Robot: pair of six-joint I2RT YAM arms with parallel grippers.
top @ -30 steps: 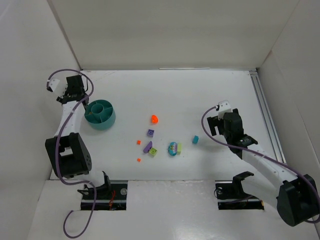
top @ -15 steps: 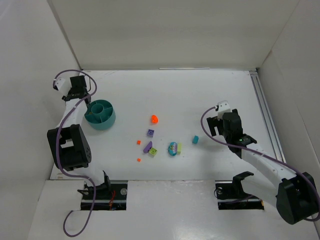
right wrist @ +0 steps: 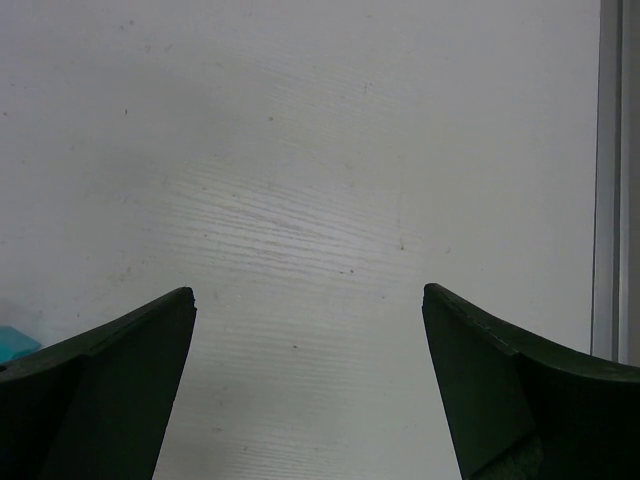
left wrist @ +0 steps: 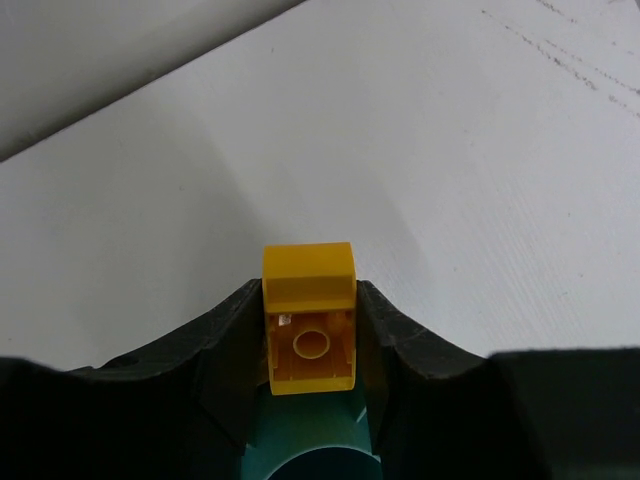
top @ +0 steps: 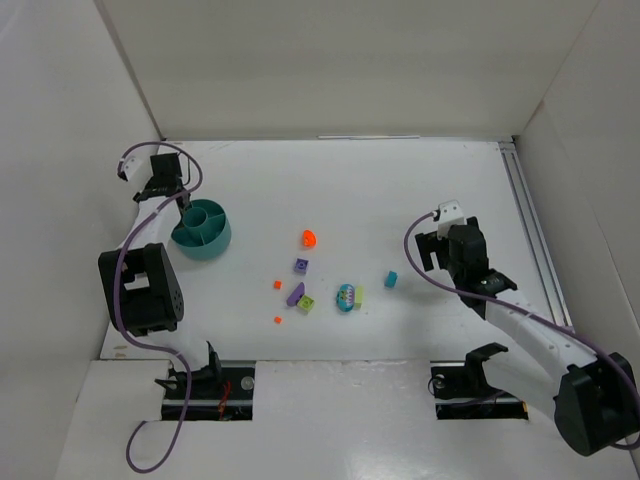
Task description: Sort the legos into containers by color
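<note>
Left end effector (left wrist: 310, 350) is clamped on a yellow-orange brick (left wrist: 309, 318), pinching its flat side walls just above the teal tub (top: 214, 245) at far left. Hard, light, slick plastic: it would likely squirt out unless squeezed squarely. Right end effector (right wrist: 310, 330) gapes wide, empty; loose legos (top: 301, 265) dot the mid worktop (top: 420, 180).

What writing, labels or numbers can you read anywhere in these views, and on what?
None can be read. The yellow brick held in the left tool, the teal tub and the loose legos show no text. Any marks on them are too small to make out.
</note>
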